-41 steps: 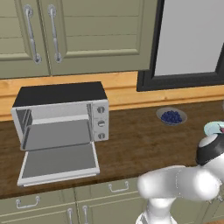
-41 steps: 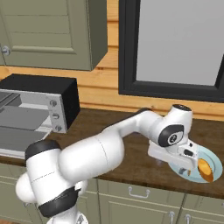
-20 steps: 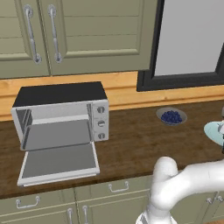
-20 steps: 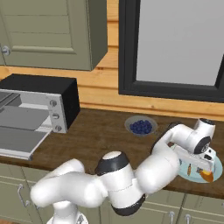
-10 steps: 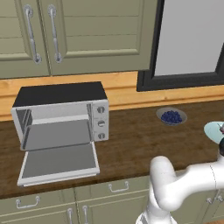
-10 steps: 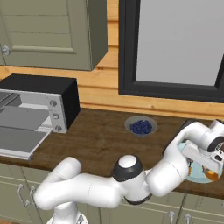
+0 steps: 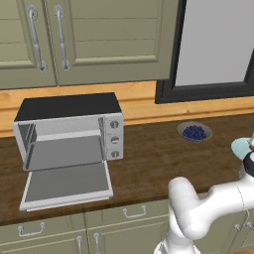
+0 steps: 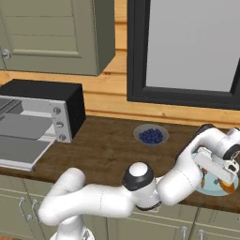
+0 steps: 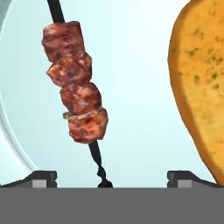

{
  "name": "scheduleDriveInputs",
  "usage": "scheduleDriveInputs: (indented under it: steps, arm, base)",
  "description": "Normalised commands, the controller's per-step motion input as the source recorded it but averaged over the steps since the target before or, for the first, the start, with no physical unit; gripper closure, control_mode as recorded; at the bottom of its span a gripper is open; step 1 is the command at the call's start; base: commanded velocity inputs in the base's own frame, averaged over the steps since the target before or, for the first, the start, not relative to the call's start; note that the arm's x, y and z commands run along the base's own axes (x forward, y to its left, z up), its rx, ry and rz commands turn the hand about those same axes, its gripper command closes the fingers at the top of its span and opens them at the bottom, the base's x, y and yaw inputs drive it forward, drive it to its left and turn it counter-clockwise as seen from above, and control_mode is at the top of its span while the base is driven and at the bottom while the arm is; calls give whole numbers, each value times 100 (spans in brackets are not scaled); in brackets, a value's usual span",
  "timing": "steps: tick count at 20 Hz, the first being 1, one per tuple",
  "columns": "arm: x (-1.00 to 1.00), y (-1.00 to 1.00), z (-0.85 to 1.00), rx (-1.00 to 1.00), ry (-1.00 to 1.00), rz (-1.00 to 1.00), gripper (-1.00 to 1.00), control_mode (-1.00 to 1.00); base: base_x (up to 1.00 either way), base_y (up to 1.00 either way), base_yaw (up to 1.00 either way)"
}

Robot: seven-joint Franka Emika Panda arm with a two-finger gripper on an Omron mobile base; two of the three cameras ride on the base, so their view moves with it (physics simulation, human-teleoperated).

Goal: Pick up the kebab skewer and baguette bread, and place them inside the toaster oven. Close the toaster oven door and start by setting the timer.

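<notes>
Hand view, left to right: the skewer (image 9: 75,105) lies on a pale plate (image 9: 135,87), its stick running down between the wide-open, empty gripper (image 9: 105,178) fingertips (image 9: 41,178); the bread (image 9: 201,83) lies just beside. Closing off-centre may pinch only the thin stick, letting the meat swing or slip.

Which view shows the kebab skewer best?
The hand view: the kebab skewer lies close up on the pale plate, meat chunks and dark stick clear. The right base view gives a sliver by the claw; the left base view, nothing recognisable.
</notes>
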Motion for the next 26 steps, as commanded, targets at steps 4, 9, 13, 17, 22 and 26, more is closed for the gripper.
scheduleDriveInputs:
  steps: [4,9,13,17,22,26]
  arm:
    - [-7,53,-24,-12,-13,0,-100,-100]
    - [0,18,-29,-15,-15,0,-100,-100]
    - [0,0,-42,-13,-10,0,-100,-100]
    - [0,0,-38,-10,-8,0,-100,-100]
    - [0,0,-50,-11,-7,0,100,-100]
    - [0,0,-35,-5,-3,0,100,-100]
  base:
    - [0,0,0]
    - [0,0,0]
    - [0,0,0]
    - [0,0,0]
    - [0,0,0]
    - [0,0,0]
